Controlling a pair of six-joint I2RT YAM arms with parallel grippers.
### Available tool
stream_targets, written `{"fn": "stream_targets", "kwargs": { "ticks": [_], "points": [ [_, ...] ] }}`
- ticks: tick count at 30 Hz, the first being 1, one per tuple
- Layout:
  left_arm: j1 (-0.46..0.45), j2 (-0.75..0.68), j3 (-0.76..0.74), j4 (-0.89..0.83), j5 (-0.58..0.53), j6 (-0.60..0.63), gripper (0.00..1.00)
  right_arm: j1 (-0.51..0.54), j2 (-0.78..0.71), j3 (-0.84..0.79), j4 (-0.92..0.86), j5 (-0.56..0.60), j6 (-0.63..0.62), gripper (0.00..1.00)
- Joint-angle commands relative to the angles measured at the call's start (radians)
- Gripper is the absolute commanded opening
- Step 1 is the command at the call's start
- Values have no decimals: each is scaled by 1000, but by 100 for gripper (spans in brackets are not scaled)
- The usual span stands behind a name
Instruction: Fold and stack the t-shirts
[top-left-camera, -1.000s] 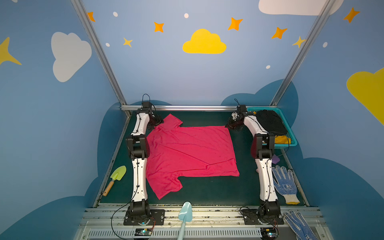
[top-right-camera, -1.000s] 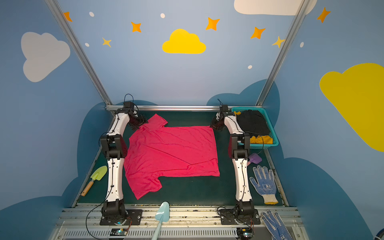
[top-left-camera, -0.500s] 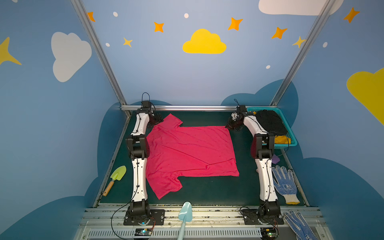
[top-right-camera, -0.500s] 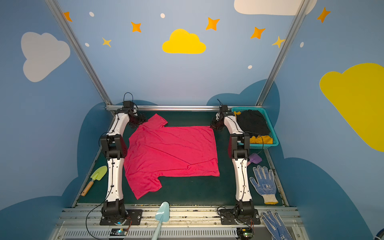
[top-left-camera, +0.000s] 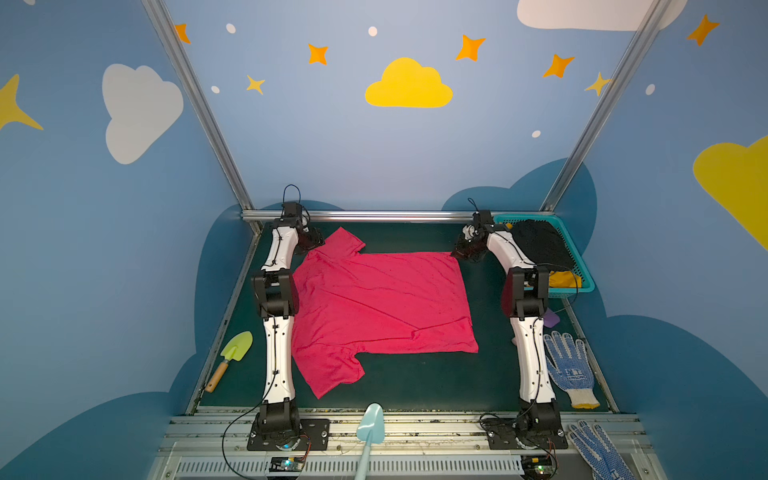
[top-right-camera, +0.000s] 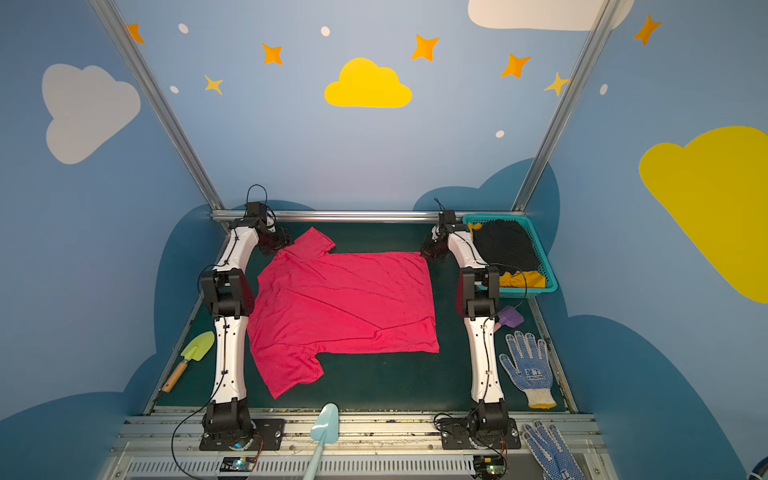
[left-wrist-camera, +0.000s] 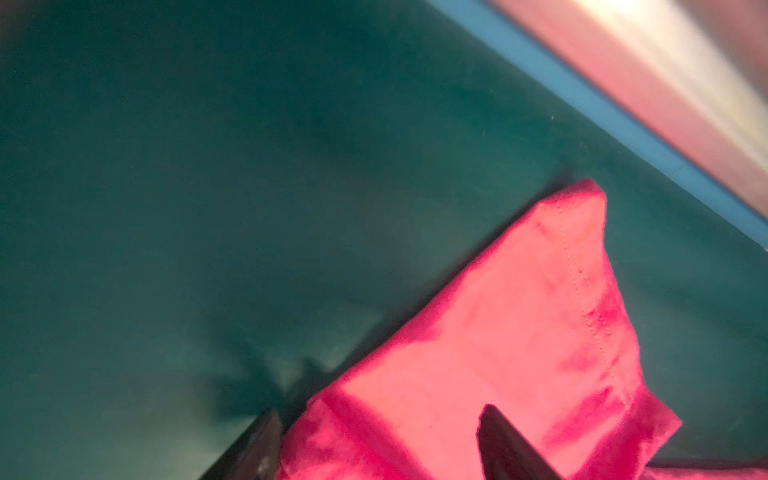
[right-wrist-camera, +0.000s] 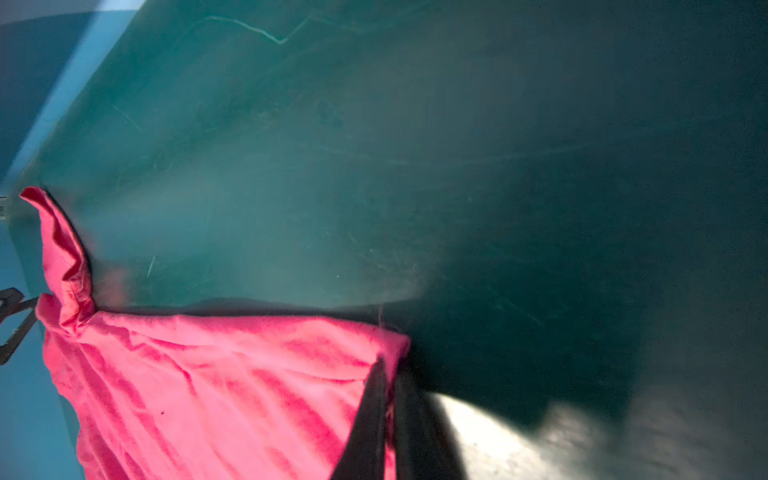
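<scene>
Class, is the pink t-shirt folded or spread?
Spread: the pink t-shirt lies open on the green mat, both sleeves out, no fold made.

T-shirt (top-left-camera: 382, 307) spread flat mid-bench (top-left-camera: 415, 386), between left arm (top-left-camera: 276, 357) and right arm (top-left-camera: 530, 357), sleeves to left. Left end effector (top-left-camera: 313, 243) at far-left sleeve; right end effector (top-left-camera: 463, 253) at far-right corner. Basket (top-left-camera: 571, 292) at far-right bench corner, heap of shirts (top-left-camera: 538, 245) in it. Trowel (top-left-camera: 232, 357) left of left arm. Spade (top-left-camera: 552, 319) before basket; glove (top-left-camera: 569, 370) before spade. Second glove (top-left-camera: 598, 453) and scoop (top-left-camera: 370, 424) on front rail (top-left-camera: 436, 419).
</scene>
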Motion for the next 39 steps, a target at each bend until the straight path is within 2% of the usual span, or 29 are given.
{"fn": "stream_targets", "kwargs": {
  "ticks": [1, 4, 8, 14, 17, 23, 26, 35, 39],
  "points": [
    [3, 40, 21, -41, 53, 12, 70, -6, 17, 19, -21, -7, -3, 8],
    [-1, 45, 18, -54, 63, 14, 63, -8, 15, 19, -21, -7, -4, 7],
    [-2, 42, 19, -54, 53, 7, 45, -8, 17, 19, -23, -13, 2, 0],
    [-4, -7, 18, -15, 66, -19, 16, -5, -8, 13, -23, -19, -2, 0],
    [-4, -45, 16, 6, 74, -30, 5, -5, -44, -7, -11, -15, -10, 0],
    [-4, -125, 6, 8, 99, -15, 5, -5, -170, -107, 53, -8, -27, 0],
    [-4, -174, -45, 5, 90, 11, 5, -3, -231, -158, 70, -2, -42, 0],
    [-1, -368, -364, 72, 35, 63, 5, 7, -413, -386, 115, 8, -90, 0],
    [5, -471, -559, 153, 0, 56, 6, 20, -492, -509, 130, 28, -117, 0]
  ]
}}
